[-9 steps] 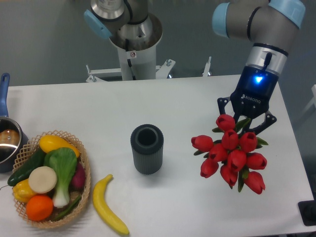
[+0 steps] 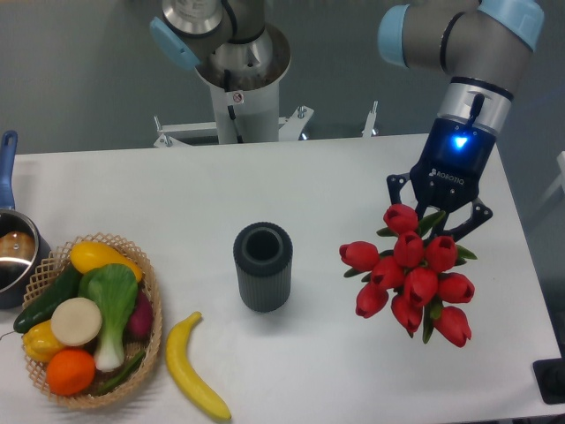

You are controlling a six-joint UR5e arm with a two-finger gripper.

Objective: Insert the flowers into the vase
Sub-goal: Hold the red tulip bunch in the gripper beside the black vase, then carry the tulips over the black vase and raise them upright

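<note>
Flowers (image 2: 410,274), red tulips with green leaves, hang well to the right of the vase (image 2: 263,266) and roughly in line with it, their heads pointing forward. Just behind the flowers, the gripper (image 2: 439,223) is clenched on their stems. A banana (image 2: 196,368) lies in front of the vase, to its left.

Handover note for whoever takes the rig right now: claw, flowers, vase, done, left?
Claw: closed around the flowers, right side of the table; they are lifted.
Vase: upright mid-table, mouth empty, well left of the bunch.
Done: flowers gripped.
Left: carry the bunch over the vase, lower the stems in, release.
Nearby: banana, basket of produce, pot at left.
</note>
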